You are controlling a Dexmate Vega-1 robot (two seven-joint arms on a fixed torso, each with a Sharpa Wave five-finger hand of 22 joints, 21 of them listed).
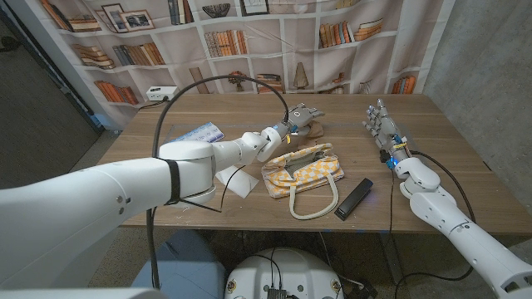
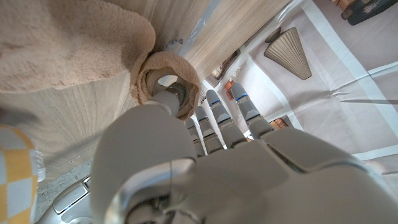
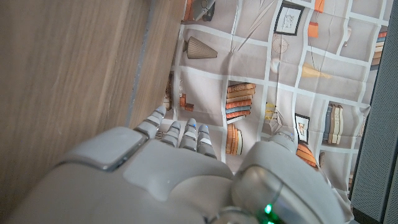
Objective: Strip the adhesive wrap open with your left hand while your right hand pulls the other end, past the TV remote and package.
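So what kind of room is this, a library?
Probably not; it looks like a test or demo space. The bookshelves are printed on a hanging cloth backdrop, beside a bare grey wall. Household items, like a checkered bag, are laid out on a wooden table.

yellow checkered handbag [image 1: 304, 172] mid-table, white paper [image 1: 235, 180] beside it, bookshelf backdrop [image 1: 249, 41] behind wooden table [image 1: 432, 124]

Rough tan cloth wrap [image 2: 74, 43]; matt wooden table [image 1: 449, 141]; matt grey plastic left hand [image 2: 186, 162]
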